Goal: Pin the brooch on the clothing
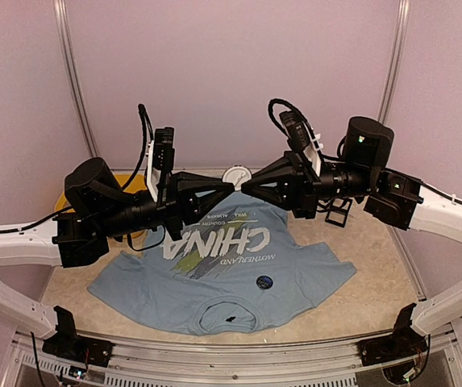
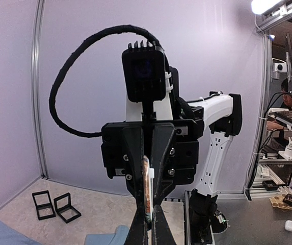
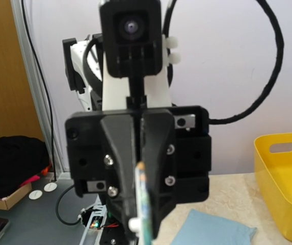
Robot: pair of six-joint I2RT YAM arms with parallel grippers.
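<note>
The light blue T-shirt [image 1: 214, 286] with white "CHINA" lettering lies flat on the table. Both grippers meet tip to tip above its far hem. The brooch [image 1: 237, 175], a round pale disc, stands on edge between them. In the left wrist view, my left gripper [image 2: 151, 227] is shut on the lower rim of the brooch [image 2: 147, 189], and the facing right gripper [image 2: 152, 168] has its tips there too. In the right wrist view the brooch [image 3: 143, 204] shows edge-on in front of the left gripper [image 3: 139, 178]. In the top view, the left gripper [image 1: 224, 192] and right gripper [image 1: 251, 187] almost touch.
A dark round badge [image 1: 264, 282] lies on the shirt's chest, and a small black item [image 1: 231, 320] lies at the collar. A yellow bin [image 1: 126, 184] stands at the back left. Black wire frames [image 1: 337, 211] stand at the back right.
</note>
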